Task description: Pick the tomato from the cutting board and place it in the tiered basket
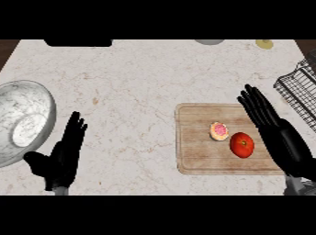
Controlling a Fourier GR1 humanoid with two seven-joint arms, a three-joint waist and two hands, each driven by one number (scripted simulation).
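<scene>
At the far left, a marbled bowl (pixel 15 121) is seen on the pale counter (pixel 133 82). Just right of it, low in the view, the left hand (pixel 62 156) is resting with its fingers straight and pointing up; nothing is held in it.

Right of centre, a wooden cutting board (pixel 194 153) is laid flat. On it lies a small round item with a pink top (pixel 219 131), perhaps a biscuit. The tomato (pixel 242 145) sits just beside that, toward the board's right side; whether the two touch cannot be told.

The right hand (pixel 273 126) is stretched along the board's right edge, just beside the tomato. Its fingers are extended and nothing is grasped. The wire basket (pixel 308 98) is seen at the right edge of the counter, only partly in view.

The step in hand is judged to be the approach: the tomato has not been picked up. For the next move, the right hand would need to be brought left and down over the tomato and its fingers curled round it, without the pink-topped item being nudged. A lift and a carry rightward to the basket would then be called for.
</scene>
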